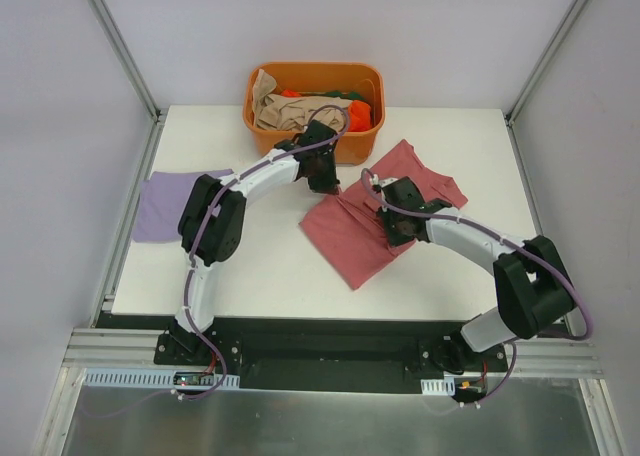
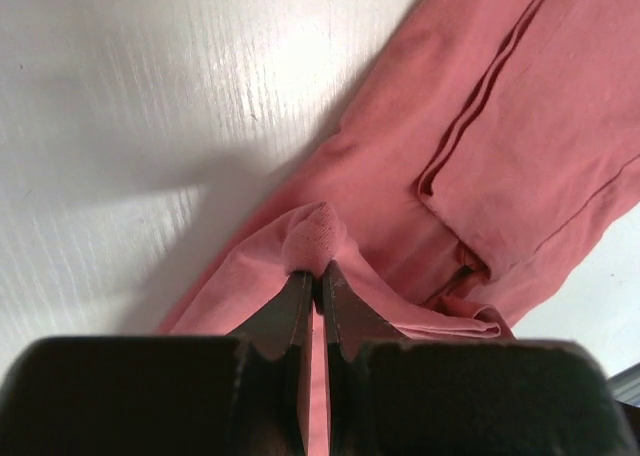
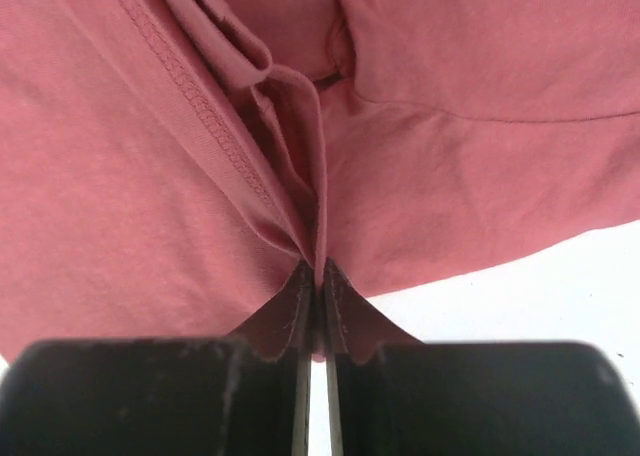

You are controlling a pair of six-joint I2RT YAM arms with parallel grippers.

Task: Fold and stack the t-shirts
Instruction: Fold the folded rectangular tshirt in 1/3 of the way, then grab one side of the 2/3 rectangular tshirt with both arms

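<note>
Rose-red t-shirt (image 1: pixel 350 241) pinched by left tool (image 2: pixel 318 272), right tool (image 3: pixel 320 272)

Left arm (image 1: pixel 262 173), right arm (image 1: pixel 465 238): jaws clamped.

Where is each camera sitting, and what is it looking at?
Top external: above and behind, looking down on table, tub, purple t-shirt, red t-shirt; left arm, right arm show whole.
Left wrist: on that arm, looking along the left gripper, shut on the red t-shirt.
Right wrist: on that arm, looking along the right gripper, pinching it too.
Shared: all see the red t-shirt.
</note>
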